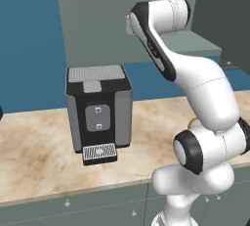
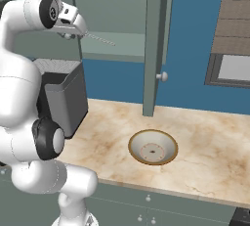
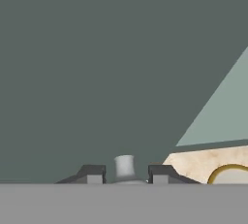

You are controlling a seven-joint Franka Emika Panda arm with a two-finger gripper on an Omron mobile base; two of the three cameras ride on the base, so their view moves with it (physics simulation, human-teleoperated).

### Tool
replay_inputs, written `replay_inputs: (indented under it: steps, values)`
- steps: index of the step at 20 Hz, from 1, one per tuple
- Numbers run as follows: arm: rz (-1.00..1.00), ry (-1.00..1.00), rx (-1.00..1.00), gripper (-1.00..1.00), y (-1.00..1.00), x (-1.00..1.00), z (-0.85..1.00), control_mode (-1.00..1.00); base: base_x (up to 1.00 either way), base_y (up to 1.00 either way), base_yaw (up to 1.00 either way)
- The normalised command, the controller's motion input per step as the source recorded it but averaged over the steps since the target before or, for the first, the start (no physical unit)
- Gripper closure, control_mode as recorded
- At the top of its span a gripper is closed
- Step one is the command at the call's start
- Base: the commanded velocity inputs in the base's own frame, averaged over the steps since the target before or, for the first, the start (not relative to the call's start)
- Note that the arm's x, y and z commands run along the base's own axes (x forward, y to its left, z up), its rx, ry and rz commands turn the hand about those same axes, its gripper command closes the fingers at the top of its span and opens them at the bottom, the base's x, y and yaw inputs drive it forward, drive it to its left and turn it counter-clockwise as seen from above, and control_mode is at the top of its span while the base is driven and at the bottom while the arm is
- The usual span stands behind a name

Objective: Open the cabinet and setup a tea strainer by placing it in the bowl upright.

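Left base view: one black coffee machine (image 1: 99,107) on the marble counter (image 1: 39,146). Right base view: one tan bowl (image 2: 153,146) at five o'clock below one open cabinet door (image 2: 155,44). Hand view: gripper (image 3: 125,173) fingers flank one pale knob (image 3: 124,166); contact unclear.

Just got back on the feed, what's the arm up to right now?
The arm is reaching up to the wall cabinet. In the hand view the claw has its two tips on either side of a small pale knob on a door, which looks like a grip being taken to pull it. The right-hand door already stands open, edge-on. Below it, the tan bowl sits on the marble counter, with the black coffee machine to its left.
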Motion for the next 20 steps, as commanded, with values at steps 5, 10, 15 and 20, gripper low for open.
replay_inputs:
  steps: [5,10,15,20]
  values:
    - [-0.01,0.00,0.00,1.00,0.00,-0.14,-0.04,-1.00,0.00,0.00,0.00]
    - [-0.04,0.00,0.00,1.00,0.00,-0.41,-0.05,-1.00,0.00,0.00,0.00]
    - [-0.03,0.00,0.00,1.00,0.11,-0.56,0.00,-1.00,0.00,0.00,0.00]
    - [0.00,0.03,0.00,1.00,0.34,-0.67,0.00,-1.00,0.00,0.00,0.00]
